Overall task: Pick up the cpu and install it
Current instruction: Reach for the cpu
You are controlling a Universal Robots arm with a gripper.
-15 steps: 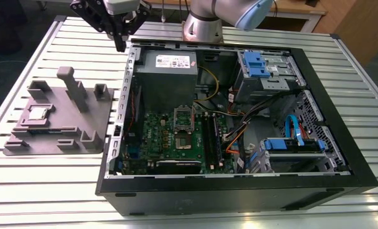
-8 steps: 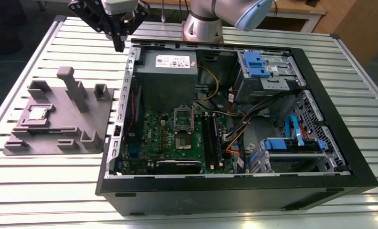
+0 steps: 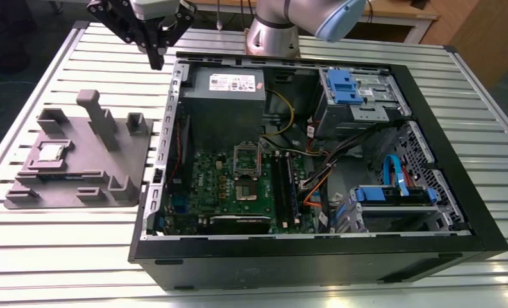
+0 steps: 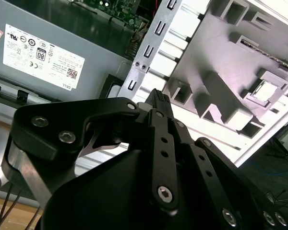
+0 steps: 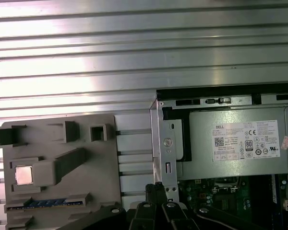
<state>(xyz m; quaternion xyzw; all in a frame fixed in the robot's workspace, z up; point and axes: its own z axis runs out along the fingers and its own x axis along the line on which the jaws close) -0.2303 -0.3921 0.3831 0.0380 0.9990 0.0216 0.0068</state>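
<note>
Nearest in the exterior view, ribbed aluminium table under an open black case, matte steel walls, side off. Inside, green motherboard with a rectangular silver socket, orange and blue cables, glossy blue plastic brackets. To the exterior view's left of the case, matte grey moulded holder, blocky, full of square pockets, one upright post. Cpu flat in a square pocket of that holder, silvery metal top, thin pale rim, untouched and well apart from the tool; same cpu glaring bright in the first wrist view. Farther back in the case, grey sheet-metal power supply with a white label carrying fine print, round marks and a square code. Beyond that, tool, black linked metal with bolt heads, clenched on nothing, tips together, poised over the table by the case's far corner. Farthest, smooth silver arm base.
</note>
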